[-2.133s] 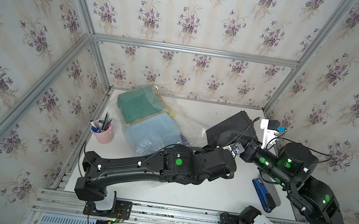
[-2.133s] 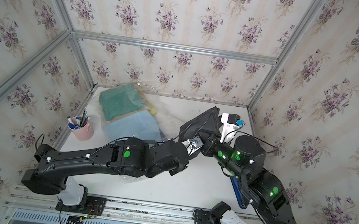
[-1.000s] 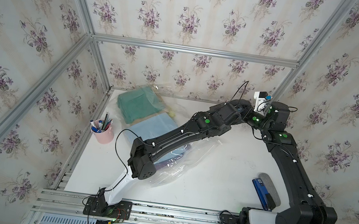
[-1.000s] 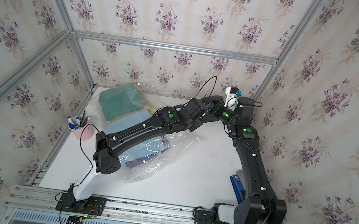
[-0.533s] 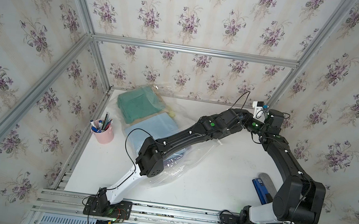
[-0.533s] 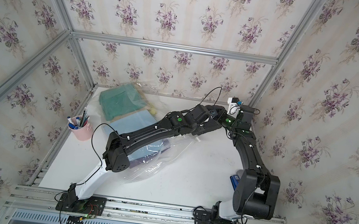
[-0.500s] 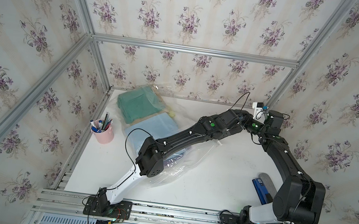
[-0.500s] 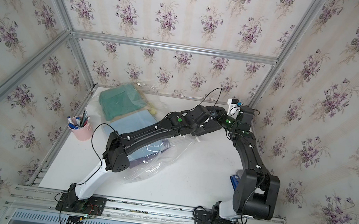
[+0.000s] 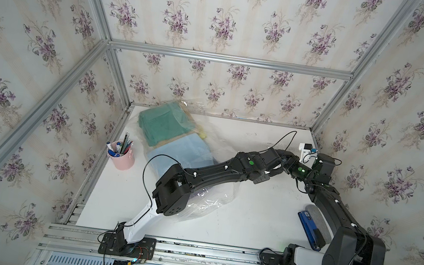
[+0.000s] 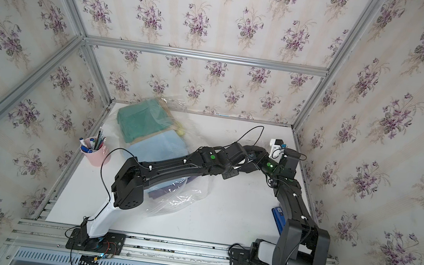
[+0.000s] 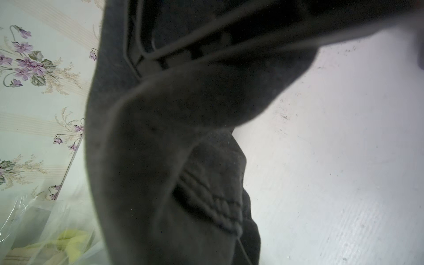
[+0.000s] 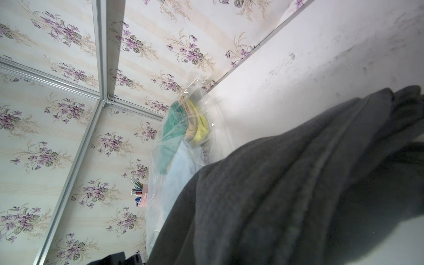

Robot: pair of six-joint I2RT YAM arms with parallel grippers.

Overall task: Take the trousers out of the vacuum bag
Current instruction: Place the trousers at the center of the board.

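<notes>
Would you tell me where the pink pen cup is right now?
In a top view the pink pen cup stands at the left edge of the table, just left of the vacuum bag.

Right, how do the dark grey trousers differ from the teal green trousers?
The dark grey trousers are outside the vacuum bag, bunched; the teal green trousers lie folded inside it. The grey pair is at the right, the teal pair at the left. Both are cloth.

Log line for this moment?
left gripper: shut on dark grey trousers | right gripper: same | vacuum bag: teal trousers, light blue trousers inside
</notes>
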